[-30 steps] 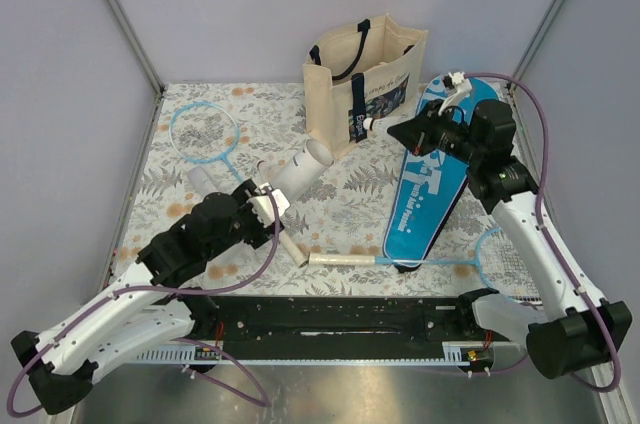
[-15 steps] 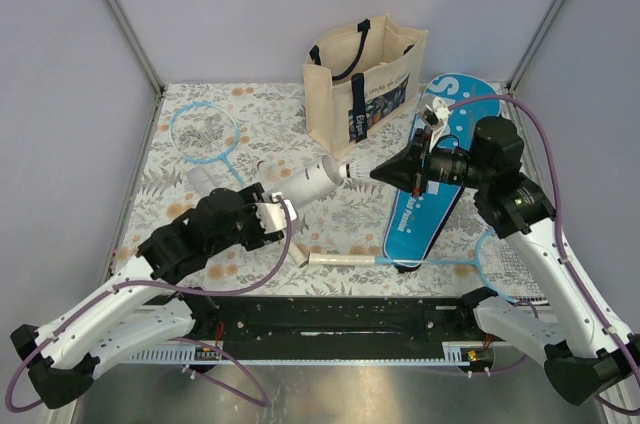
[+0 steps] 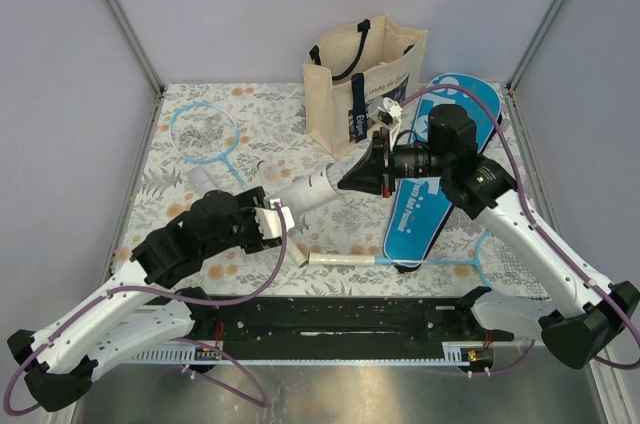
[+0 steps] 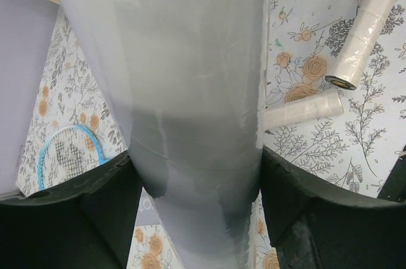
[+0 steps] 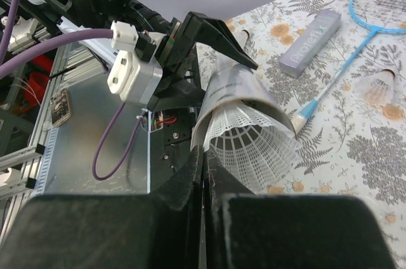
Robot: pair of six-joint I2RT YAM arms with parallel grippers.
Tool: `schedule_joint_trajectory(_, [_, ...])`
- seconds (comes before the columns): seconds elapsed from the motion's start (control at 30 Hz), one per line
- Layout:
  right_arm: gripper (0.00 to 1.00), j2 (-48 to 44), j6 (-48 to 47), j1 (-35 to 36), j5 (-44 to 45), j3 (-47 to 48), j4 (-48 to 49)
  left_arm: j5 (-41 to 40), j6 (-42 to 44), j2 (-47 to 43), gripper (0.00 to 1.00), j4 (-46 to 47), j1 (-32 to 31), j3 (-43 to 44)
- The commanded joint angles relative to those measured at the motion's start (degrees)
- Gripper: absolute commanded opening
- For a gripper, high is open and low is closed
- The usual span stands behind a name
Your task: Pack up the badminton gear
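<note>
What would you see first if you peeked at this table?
Right in the middle the two arms meet. The left gripper holds the white tube tilted up, and the right gripper holds a white shuttlecock at its open end. Behind them a cream tote bag stands at the back of the flowery table, with the blue case lying to its right.
</note>
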Motion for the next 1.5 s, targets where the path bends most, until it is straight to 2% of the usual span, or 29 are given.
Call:
schedule_joint_trajectory(0.0, [0.00, 2.4, -1.3, 3.0, 0.2, 3.8, 2.8, 2.6, 1.3, -0.7, 0.46, 2.9, -0.4, 3.4])
schedule_joint_trajectory(0.43, [0.00, 6.8, 2.2, 6.2, 2.5, 1.3, 7.9, 2.8, 0.2, -1.1, 0.46, 4.3, -0.4, 3.0])
schedule_joint_trajectory(0.53, [0.05, 6.6, 3.0, 6.1, 2.8, 0.4, 8.2, 2.3, -0.3, -1.1, 0.46, 4.9, -0.4, 2.7])
schedule_joint_trajectory(0.7, [0.21, 7.0, 6.4, 6.2, 5.0, 0.2, 7.9, 1.8, -0.4, -1.6, 0.46, 5.6, -0.4, 1.7])
schedule_joint_trajectory(0.87, [0.47, 4.4, 11.7, 5.4, 13.7, 1.1, 6.9, -2.1, -0.5, -1.9, 0.46, 6.2, -0.5, 0.1])
schedule_joint_trajectory(1.0, [0.51, 3.0, 17.5, 0.4, 17.1, 3.8, 3.4, -5.2, -1.2, -2.9, 0.46, 7.7, -0.5, -1.6])
schedule_joint_trajectory(1.13, [0.53, -0.6, 20.4, -5.9, 20.5, 1.6, 3.0, -7.2, -3.4, -3.9, 0.47, 9.0, -0.4, -2.8])
schedule_joint_trajectory(1.3, [0.56, -3.3, 19.9, -12.4, 33.7, -0.5, 0.9, -10.1, -8.2, -4.5, 0.46, 11.4, -0.4, -3.4])
schedule_joint_trajectory(1.47, [0.56, -0.7, 15.2, -18.5, 57.2, -0.5, -3.9, -9.6, -16.1, -5.9, 0.47, 14.6, -0.4, -3.6])
